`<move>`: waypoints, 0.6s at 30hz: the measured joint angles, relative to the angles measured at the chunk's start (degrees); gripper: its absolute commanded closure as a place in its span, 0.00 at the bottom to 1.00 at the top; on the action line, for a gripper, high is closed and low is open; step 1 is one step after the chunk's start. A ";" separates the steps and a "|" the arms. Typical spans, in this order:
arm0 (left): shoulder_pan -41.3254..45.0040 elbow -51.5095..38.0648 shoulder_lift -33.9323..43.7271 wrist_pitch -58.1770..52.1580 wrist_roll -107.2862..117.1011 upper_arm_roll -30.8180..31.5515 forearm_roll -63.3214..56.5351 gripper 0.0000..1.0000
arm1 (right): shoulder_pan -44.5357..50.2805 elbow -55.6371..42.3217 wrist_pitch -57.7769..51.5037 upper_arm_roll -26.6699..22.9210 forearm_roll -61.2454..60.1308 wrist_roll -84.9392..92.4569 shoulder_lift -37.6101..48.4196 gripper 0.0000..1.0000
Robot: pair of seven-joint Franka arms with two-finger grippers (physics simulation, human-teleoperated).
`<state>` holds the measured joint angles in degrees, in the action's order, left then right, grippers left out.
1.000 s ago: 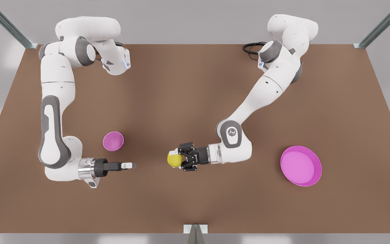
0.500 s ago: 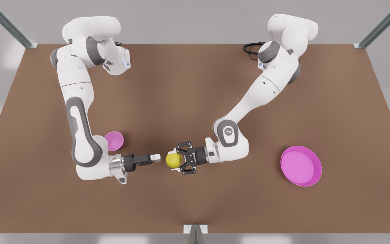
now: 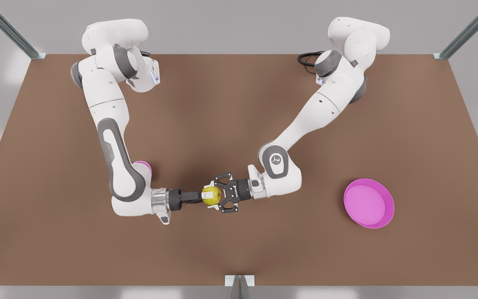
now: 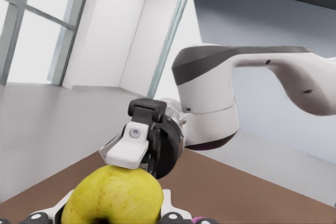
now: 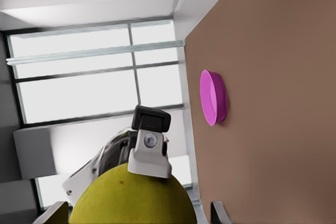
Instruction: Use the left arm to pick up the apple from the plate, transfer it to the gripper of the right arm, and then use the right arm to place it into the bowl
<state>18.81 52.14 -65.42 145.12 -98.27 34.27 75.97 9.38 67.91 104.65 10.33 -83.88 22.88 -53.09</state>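
Handover, centre of the front view: the left gripper (image 3: 215, 195) clamps the apple (image 3: 210, 196). The right gripper (image 3: 201, 195) straddles it, fingers spread. Next, the right likely must close before the left releases.

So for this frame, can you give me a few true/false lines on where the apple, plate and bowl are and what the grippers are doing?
1. The apple lies on the plate. False: the left gripper holds it above the table.
2. The right gripper is at the apple, fingers either side. True.
3. The bowl sits beside the plate. False: it is far across the table, mostly hidden behind the right arm.
4. The plate holds nothing. True.
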 measured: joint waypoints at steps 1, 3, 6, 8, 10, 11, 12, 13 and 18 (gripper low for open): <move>0.00 0.00 0.00 0.03 -0.46 -0.01 -0.01 0.21 | 0.35 0.20 0.28 0.01 -0.03 0.08 0.01 0.00; 0.00 0.00 0.00 0.09 -1.29 -0.02 -0.01 0.21 | 0.94 0.61 0.72 0.02 -0.09 0.24 0.02 0.00; 0.00 0.00 0.00 0.14 -2.39 -0.03 -0.02 0.21 | 1.20 1.21 1.13 0.05 -0.09 0.51 0.30 0.02; 0.00 0.00 0.00 0.16 -3.03 -0.03 -0.02 0.21 | 1.25 1.29 1.29 0.09 -0.11 0.71 0.47 0.22; 0.00 0.00 0.00 0.17 -3.59 -0.03 -0.02 0.21 | 1.26 1.28 1.41 0.10 -0.16 0.90 0.52 0.30; 0.00 0.00 0.00 0.18 -3.85 -0.03 -0.02 0.21 | 1.26 1.24 1.46 0.10 -0.19 0.99 0.53 0.30; 0.00 0.00 0.00 0.18 -4.10 -0.03 -0.03 0.13 | 1.26 1.21 1.50 0.10 -0.21 1.07 0.53 0.30; 0.00 0.00 0.00 0.17 -4.31 -0.03 -0.02 0.00 | 1.24 1.16 1.53 0.10 -0.23 1.16 0.54 0.30; -0.09 0.01 0.01 0.16 -5.20 -0.03 0.02 0.00 | 0.73 0.97 1.62 -0.19 1.45 1.52 0.54 0.30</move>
<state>18.72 52.15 -65.41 145.28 -103.47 34.24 75.99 10.10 68.88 106.27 10.14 -82.43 24.40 -52.55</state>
